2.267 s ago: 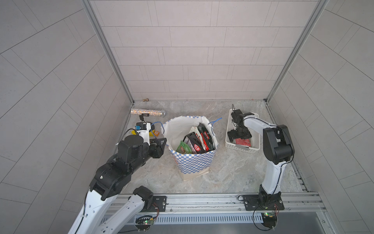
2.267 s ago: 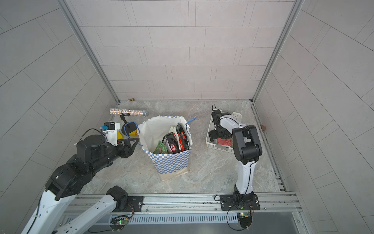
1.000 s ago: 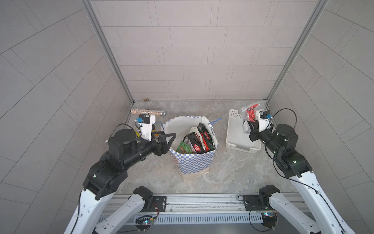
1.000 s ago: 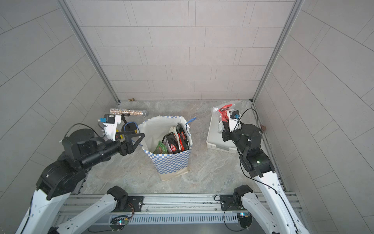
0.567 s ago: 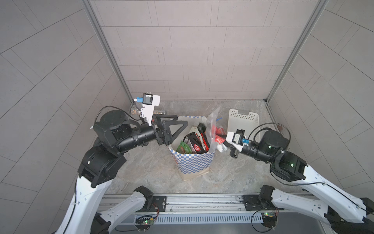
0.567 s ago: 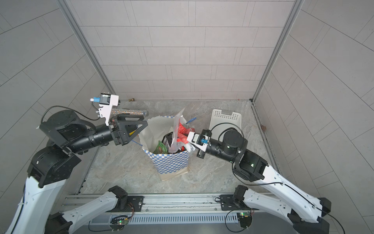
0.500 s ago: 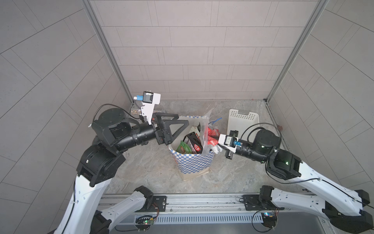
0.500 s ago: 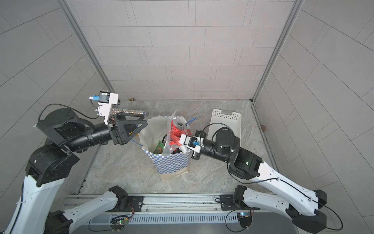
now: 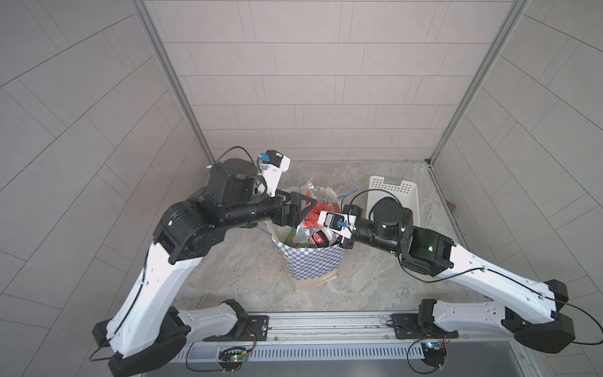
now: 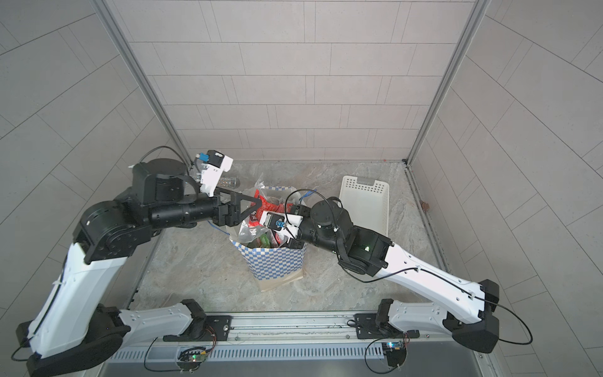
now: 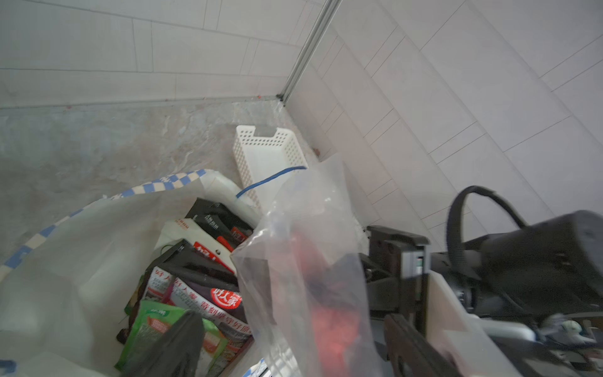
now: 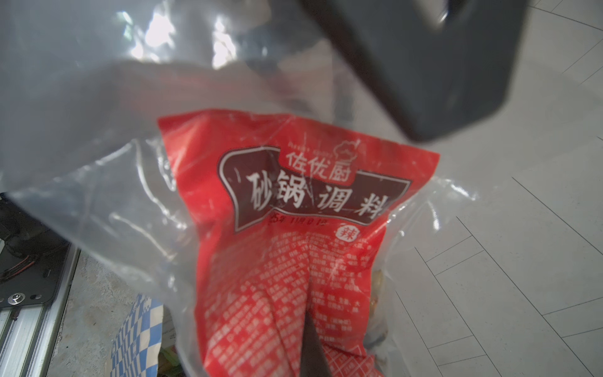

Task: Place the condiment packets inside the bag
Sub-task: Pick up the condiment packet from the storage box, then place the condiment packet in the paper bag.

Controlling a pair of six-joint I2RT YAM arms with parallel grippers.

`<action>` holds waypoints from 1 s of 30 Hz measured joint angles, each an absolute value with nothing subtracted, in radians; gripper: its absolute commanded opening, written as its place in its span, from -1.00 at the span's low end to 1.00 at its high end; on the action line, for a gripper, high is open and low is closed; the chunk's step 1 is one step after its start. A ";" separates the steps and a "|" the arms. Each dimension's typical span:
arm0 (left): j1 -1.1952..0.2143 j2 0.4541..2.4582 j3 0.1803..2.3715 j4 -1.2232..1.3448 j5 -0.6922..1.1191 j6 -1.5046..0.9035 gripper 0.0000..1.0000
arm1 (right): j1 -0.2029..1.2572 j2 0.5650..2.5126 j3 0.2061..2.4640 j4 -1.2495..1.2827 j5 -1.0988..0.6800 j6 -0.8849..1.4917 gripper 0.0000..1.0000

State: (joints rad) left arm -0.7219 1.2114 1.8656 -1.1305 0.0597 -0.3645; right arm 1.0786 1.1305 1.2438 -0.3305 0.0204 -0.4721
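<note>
The marbled counter (image 9: 375, 277) carries a bag, a basket and a few other things. The bag (image 9: 310, 264) stands upright at its middle with its mouth open, and the white basket (image 9: 396, 192) lies just beside it on the robot's right. No packet shows in the part of the basket that can be seen, though the right arm hides its near end in both top views.

Inside the bag several condiment packets (image 11: 195, 293) already stand on edge: black-and-red ones, a green one and a white one.

One more, a red packet (image 12: 293, 228) in a clear plastic sleeve, hangs over the bag's mouth and is not yet inside. The right end effector (image 9: 321, 230) is clamped shut on it from the robot's right.

The left end effector (image 9: 301, 212) hovers at the bag's opposite rim. Its jaws stand apart on either side of the sleeve's loose top, pinching nothing as far as the views show.

The task looks nearly finished: this seems to be the last packet, and what is left is to lower it below the rim and let go.
</note>
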 measured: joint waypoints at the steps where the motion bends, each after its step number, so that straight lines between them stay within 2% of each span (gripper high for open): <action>1: -0.730 1.224 1.866 -1.146 0.043 -0.361 0.09 | 1.081 1.134 1.244 -0.331 0.023 -0.472 -1.00; 4: -0.747 1.257 1.884 -1.184 0.018 -0.350 -0.52 | 1.085 1.150 1.244 -0.337 0.037 -0.472 -1.00; 6: -0.752 1.267 1.896 -1.209 -0.002 -0.348 -0.98 | 1.085 1.160 1.244 -0.336 0.048 -0.470 -0.79; 11: -0.753 1.271 1.928 -1.261 -0.033 -0.355 -1.00 | 1.087 1.158 1.243 -0.314 0.068 -0.445 0.28; 12: -0.753 1.271 1.940 -1.274 -0.036 -0.361 -1.00 | 1.087 1.156 1.243 -0.306 0.070 -0.436 0.44; 14: -0.754 1.271 1.969 -1.300 -0.053 -0.380 -1.00 | 1.089 1.147 1.239 -0.291 0.075 -0.414 0.62; 17: -0.753 1.270 2.008 -1.325 -0.100 -0.406 -1.00 | 1.091 1.113 1.219 -0.274 0.088 -0.377 0.72; 22: -0.753 1.280 2.020 -1.351 -0.202 -0.436 -1.00 | 1.076 1.032 1.181 -0.269 0.152 -0.252 0.72; 30: -0.752 1.357 1.941 -1.324 -0.306 -0.457 -1.00 | 0.963 0.985 1.142 -0.305 0.270 -0.036 0.69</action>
State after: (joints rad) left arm -0.7525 1.3567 1.9408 -1.3239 -0.3058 -0.4572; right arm 0.9627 0.9852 1.1419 -0.3050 0.2703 -0.0364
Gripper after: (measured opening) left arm 0.063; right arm 0.848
